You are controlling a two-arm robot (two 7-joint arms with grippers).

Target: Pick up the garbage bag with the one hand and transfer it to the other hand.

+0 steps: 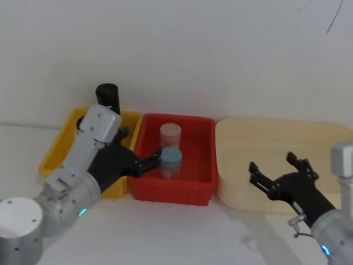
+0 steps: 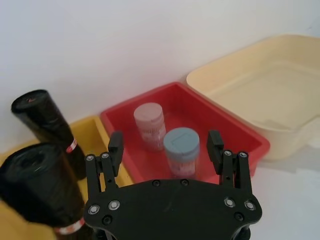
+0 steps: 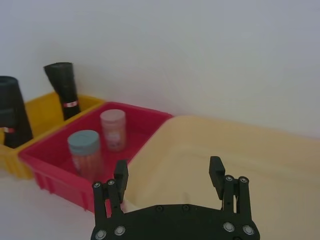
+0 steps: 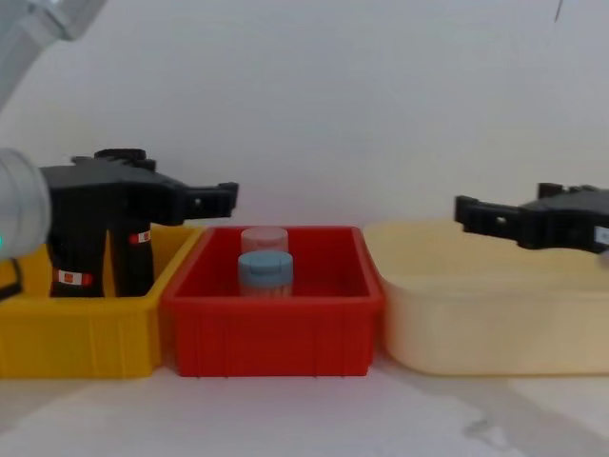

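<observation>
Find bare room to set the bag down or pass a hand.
Free: the cream tub, under the open right gripper, and the table strip before the bins. Crowded: the yellow bin, with the garbage bag and second roll; the red bin, two jars mid-floor, open left gripper above.

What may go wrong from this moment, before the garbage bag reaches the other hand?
The garbage bag stands close beside the taller roll in the yellow bin; the open left gripper might grab or topple the wrong one.
That gripper points toward the blue-lidded jar in the red bin and might bump it while turning.
The open right gripper hangs over the cream bin; a roll slipping at handover might fall there.
</observation>
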